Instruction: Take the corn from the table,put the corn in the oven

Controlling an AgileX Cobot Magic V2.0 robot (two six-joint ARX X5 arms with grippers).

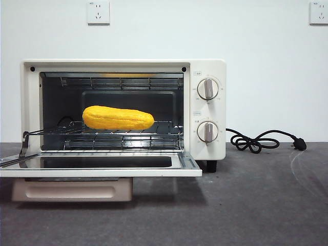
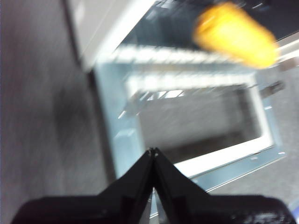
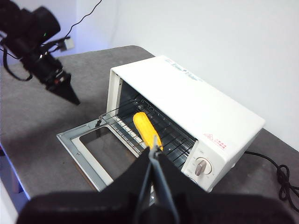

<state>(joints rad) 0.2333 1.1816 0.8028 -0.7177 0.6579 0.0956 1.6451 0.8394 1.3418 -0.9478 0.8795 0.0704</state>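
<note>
1. The corn (image 1: pixel 118 118) lies lengthwise on the wire rack (image 1: pixel 123 137) inside the oven (image 1: pixel 123 110), left of centre, at about nine o'clock from the two knobs (image 1: pixel 207 88).
2. The oven door (image 1: pixel 100 165) hangs open and flat toward me, just above the counter (image 1: pixel 246 205).
3. The left tool (image 2: pixel 153 151) is closed on nothing, its tips pinched together, hovering above the open door's outer corner, well apart from the corn.
4. The right tool (image 3: pixel 154 151) is also closed and empty, held high above the counter and looking down at the oven.
5. The placing looks done to me; only the door stands open.
6. The corn appears to be stiff, light, glossy plastic, likely slippery; I would grip across its thick middle, not the tapered ends.
</note>
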